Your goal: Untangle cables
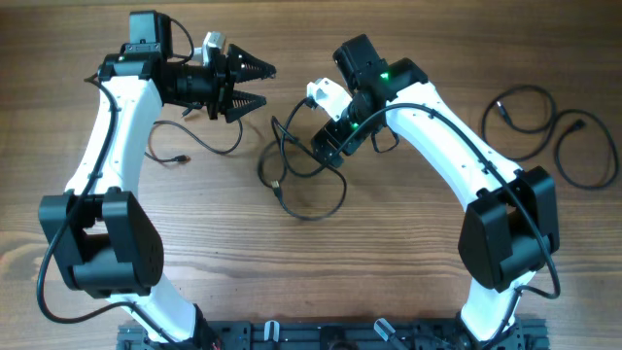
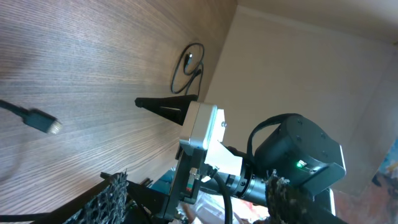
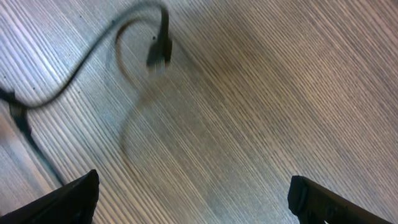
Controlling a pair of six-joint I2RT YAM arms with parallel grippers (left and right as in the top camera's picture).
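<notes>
Three cable spots on table point(image 1: 408, 262): tangled cables point(image 1: 301, 170) mid-table, looped cables point(image 1: 559, 131) near right edge, single cable point(image 1: 183, 157) left of centre. Left gripper point(image 1: 267, 85), right gripper point(image 3: 199, 199): jaws apart, empty.

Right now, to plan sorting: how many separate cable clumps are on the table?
3: one loose cord at left, a tangle mid-table, and loops at far right. More may be hidden.

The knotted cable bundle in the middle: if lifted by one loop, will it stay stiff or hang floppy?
Probably floppy: the cable bundle lies in thin, loose curves. It looks light; a push would likely slide it. Crossed loops may rise together.
</notes>
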